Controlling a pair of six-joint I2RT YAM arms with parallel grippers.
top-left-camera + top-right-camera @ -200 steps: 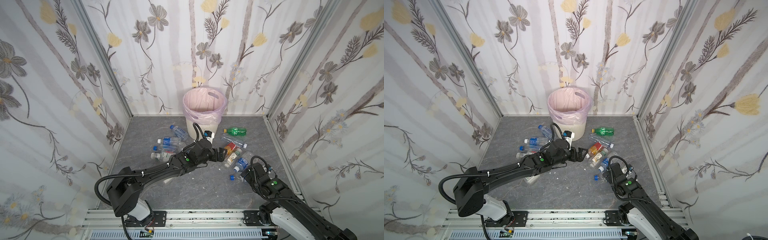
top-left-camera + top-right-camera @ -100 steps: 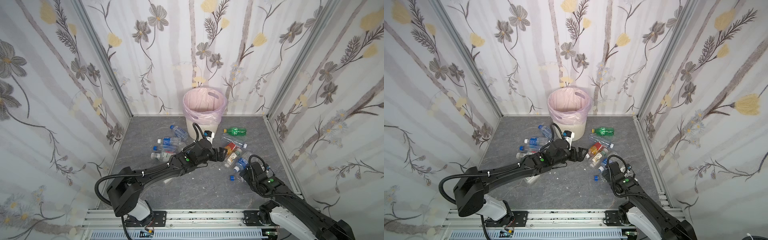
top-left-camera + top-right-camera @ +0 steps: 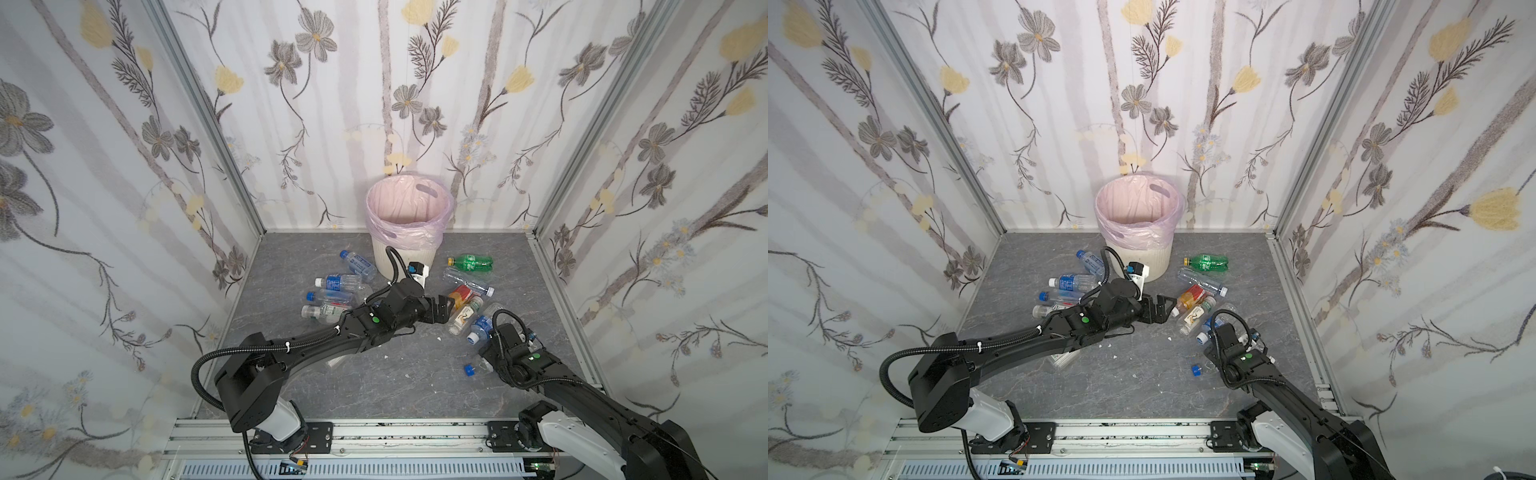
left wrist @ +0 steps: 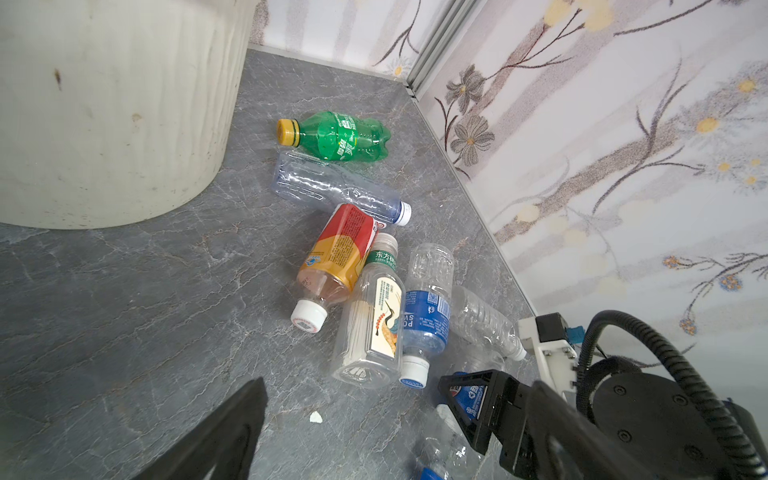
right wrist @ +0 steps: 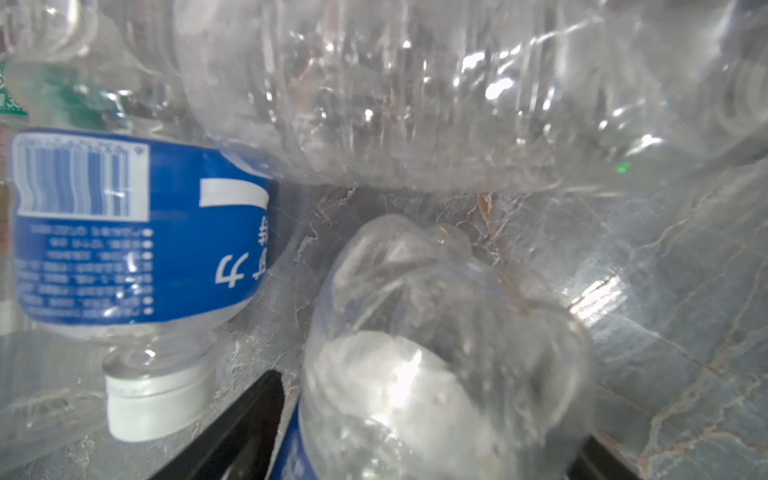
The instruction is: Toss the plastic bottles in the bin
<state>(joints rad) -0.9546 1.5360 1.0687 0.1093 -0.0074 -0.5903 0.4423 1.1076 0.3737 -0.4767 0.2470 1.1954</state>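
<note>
Two arms, one pile of bottles, so read the grey marble-look tabletop as a clock with the robot at 6.

Nearest, around 4 o'clock, the right end effector is down over a crumpled clear plastic bottle with a blue label, one jaw on each side of its body. Can't tell if it's actually pinching or just bracketing. Fair pick: it's the closest bottle on that arm's side, and grabbing across the belly is about the only way to hold something round lying flat.

Around the middle, the left end effector is wide open with nothing in it. It's aimed toward 2 o'clock, close to the white cap of an orange plastic bottle with a red label. Open that wide so it can straddle it, I'd guess.

More clear blue-labelled bottles lie around 10 o'clock.

Farthest, at 12, the round cream-white ribbed plastic bin with a pink liner sits against the back wall, probably so both arms can reach it. I see no bottle inside.
</note>
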